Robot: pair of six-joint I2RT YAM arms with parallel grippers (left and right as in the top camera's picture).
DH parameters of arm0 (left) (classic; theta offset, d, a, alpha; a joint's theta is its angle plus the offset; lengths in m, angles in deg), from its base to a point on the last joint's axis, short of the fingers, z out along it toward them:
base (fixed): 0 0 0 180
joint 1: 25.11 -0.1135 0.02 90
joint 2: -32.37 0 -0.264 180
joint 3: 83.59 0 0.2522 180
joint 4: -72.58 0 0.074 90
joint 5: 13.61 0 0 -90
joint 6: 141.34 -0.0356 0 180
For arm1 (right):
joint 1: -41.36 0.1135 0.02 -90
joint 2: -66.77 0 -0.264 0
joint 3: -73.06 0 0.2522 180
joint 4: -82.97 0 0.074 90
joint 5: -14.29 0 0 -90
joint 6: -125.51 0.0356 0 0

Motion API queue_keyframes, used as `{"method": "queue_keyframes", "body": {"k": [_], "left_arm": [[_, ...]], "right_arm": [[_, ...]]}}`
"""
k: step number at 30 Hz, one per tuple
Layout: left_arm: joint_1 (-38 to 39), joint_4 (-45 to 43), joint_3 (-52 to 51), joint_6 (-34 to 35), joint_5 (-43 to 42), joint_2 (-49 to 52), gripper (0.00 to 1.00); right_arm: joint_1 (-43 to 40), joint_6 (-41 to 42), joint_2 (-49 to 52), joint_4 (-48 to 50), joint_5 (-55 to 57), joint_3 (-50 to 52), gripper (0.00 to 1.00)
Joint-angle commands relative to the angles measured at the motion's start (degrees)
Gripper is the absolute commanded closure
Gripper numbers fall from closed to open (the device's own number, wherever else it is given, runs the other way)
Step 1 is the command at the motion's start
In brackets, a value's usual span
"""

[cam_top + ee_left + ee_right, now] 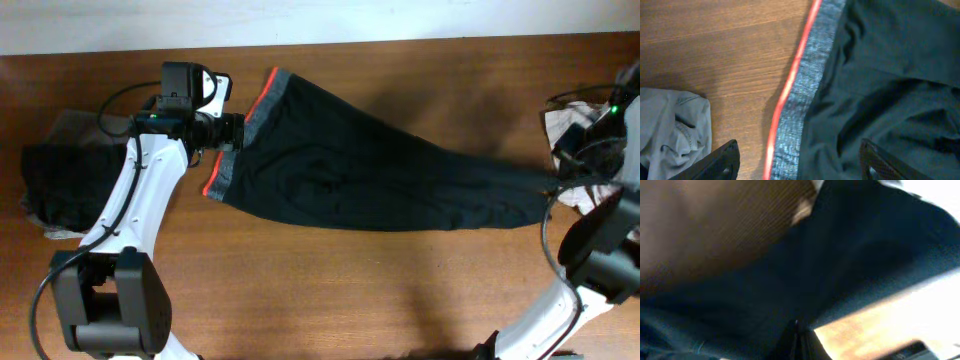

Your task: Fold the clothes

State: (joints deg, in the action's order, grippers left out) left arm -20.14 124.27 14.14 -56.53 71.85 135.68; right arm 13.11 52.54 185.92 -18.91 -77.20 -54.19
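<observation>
Long black leggings (380,170) with a grey, red-edged waistband (805,95) lie stretched from 9 to 3 o'clock across the brown wooden desk (400,290), flattened for folding. Left tool (802,160) straddles the waistband, wide open and empty. The right tool (562,168) is shut on the cuffs.

Even light, soft shadows; leggings (840,270) badly blurred at right wrist, perhaps glare.

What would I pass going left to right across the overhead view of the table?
Dark garment pile → grey waistband with its red-orange edge → black leggings stretched out flat → pale garment at the right edge. The arms overlap these, so they are left out.
</observation>
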Motion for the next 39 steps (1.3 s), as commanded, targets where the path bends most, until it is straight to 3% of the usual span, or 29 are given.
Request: {"method": "queue_keyframes", "body": {"k": [1, 7, 14, 15, 16, 18, 20, 22, 27, 33, 34, 36, 39], "left_arm": [[0.13, -0.57, -0.04, -0.94, -0.66, -0.13, 0.24], [0.13, -0.59, -0.04, -0.94, -0.66, -0.13, 0.24], [0.13, -0.59, -0.04, -0.92, -0.66, -0.13, 0.24], [0.13, -0.57, -0.04, -0.92, -0.68, -0.13, 0.24], [0.13, -0.57, -0.04, -0.92, -0.68, -0.13, 0.24], [0.13, -0.57, -0.04, -0.92, -0.68, -0.13, 0.24], [0.13, -0.57, -0.04, -0.92, -0.7, -0.13, 0.24], [0.13, -0.61, -0.04, -0.92, -0.7, -0.13, 0.24], [0.15, -1.01, -0.04, -0.96, -2.29, -0.13, 0.24], [0.13, -2.75, -0.04, -1.18, -2.34, -0.11, 0.24], [0.13, -2.95, -0.04, -1.18, -2.34, -0.11, 0.24], [0.13, -3.19, -0.04, -1.18, -2.34, -0.11, 0.24], [0.13, -3.21, -0.04, -1.18, -2.34, -0.11, 0.24]], "right_arm": [[3.61, -0.55, -2.93, -2.21, 8.22, -3.98, 0.96], [8.11, -0.52, -2.03, 1.9, 11.87, -4.92, 0.93], [9.22, 1.88, 3.08, 16.13, 11.85, -4.92, 0.88], [9.11, 2.14, 3.89, 17.68, 11.85, -4.92, 0.83], [9.03, 2.69, 4.74, 18.93, 11.85, -4.92, 0.71], [8.76, 3.43, 6.78, 21.29, 11.54, -4.92, 0.59], [8.57, 3.41, 8.31, 22.6, 10.73, -4.92, 0.34], [8.39, 3.32, 8.98, 22.1, 10.67, -4.92, 0.25], [7.8, 2.62, 8.61, 17.92, 8.44, -4.94, 0.2], [6.21, 1.62, 8.61, 11.67, 7.76, -4.94, 0.19], [5.92, 1.64, 8.61, 11.39, 7.74, -4.92, 0.25], [5.16, 1.73, 8.61, 10.88, 7.69, -4.92, 0.48], [4.98, 2.67, 8.83, 10.97, 6.54, -4.79, 0.57]]}}
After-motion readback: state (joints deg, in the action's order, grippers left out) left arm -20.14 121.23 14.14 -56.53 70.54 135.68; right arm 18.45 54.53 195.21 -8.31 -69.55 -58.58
